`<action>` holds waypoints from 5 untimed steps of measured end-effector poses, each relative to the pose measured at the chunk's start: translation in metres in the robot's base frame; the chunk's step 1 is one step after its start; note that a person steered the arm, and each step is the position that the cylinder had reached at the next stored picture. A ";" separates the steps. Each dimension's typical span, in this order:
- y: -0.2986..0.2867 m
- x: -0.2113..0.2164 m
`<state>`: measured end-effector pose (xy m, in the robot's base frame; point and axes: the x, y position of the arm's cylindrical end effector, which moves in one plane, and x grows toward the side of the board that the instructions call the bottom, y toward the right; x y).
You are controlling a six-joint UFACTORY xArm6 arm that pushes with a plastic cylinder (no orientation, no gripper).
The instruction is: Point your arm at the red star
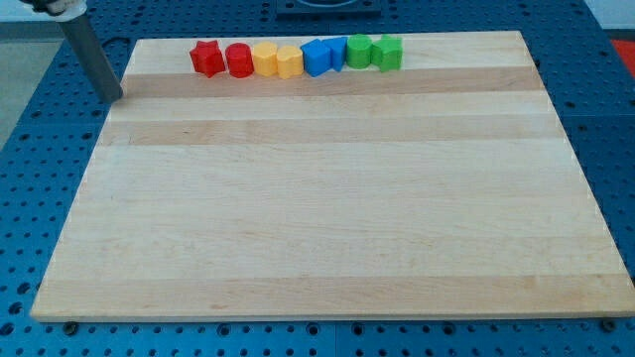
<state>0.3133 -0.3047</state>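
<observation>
Pale wooden board (327, 198) on blue pegboard: my tip (115, 97), a bare rod holding nothing, rests upper left, well apart from the red star-shaped block (206, 58) heading the top row. Overshooting could knock its neighbouring red cylinder block (239, 59).

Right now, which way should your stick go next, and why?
Probably slide toward the view's right and a little up. My tip sits at the board's left edge, apart from the red star, which ends the row of blocks at the view's top.

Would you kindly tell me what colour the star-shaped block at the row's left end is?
Red: the star block shows clearly in the camera view, right of my tip.
</observation>
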 end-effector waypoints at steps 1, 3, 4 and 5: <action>0.006 -0.072; 0.062 -0.122; 0.126 -0.122; 0.153 -0.117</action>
